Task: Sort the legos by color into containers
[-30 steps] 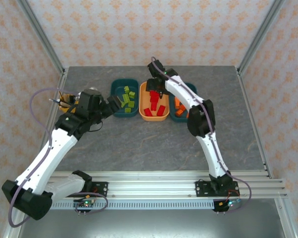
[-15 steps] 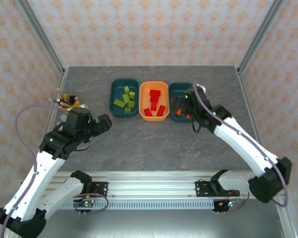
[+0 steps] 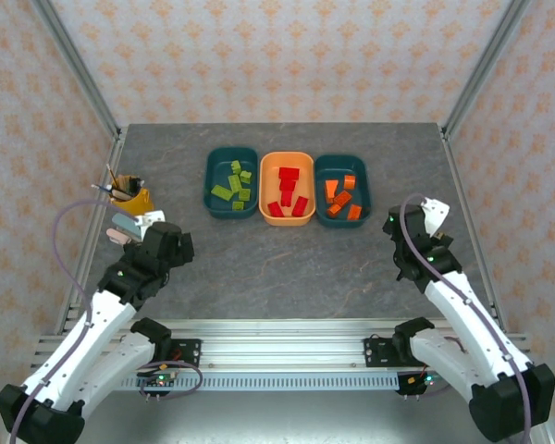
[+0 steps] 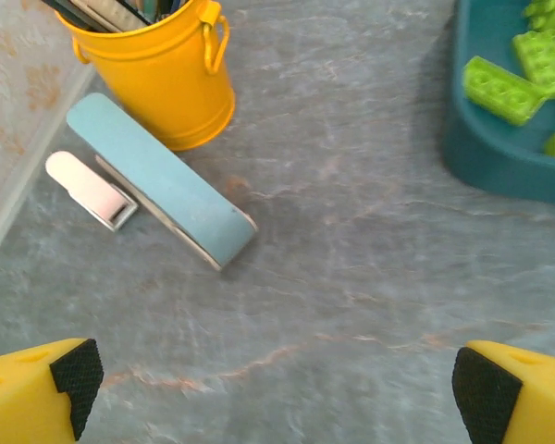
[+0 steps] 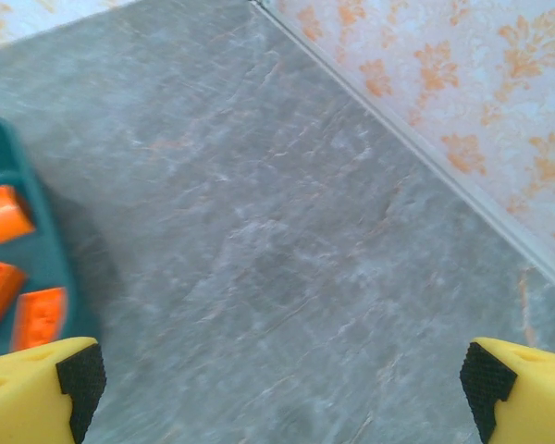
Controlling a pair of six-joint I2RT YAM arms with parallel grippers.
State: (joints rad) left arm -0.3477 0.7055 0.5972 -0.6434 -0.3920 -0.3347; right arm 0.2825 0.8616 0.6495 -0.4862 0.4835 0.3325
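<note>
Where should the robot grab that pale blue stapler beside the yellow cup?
Probably across its two long sides, near the end away from the yellow cup, coming straight down. The pale blue stapler lies flat on the table, long and narrow, so its short width is the easy span. The cup and a pinkish tool crowd its other end.

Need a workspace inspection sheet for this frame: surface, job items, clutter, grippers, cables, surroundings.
Surface: grey marbled tabletop.
Job's things: olive green bricks in left dark teal tray; red bricks in light orange tray; orange bricks in right dark teal tray.
Clutter: yellow pencil cup, pale blue stapler, pale pink tool, near left edge.
Grippers: left gripper, right gripper: jaws open, empty.
Cables: left purple cable, right purple cable, looped, clear of trays.
Surroundings: patterned walls, aluminium frame.
</note>
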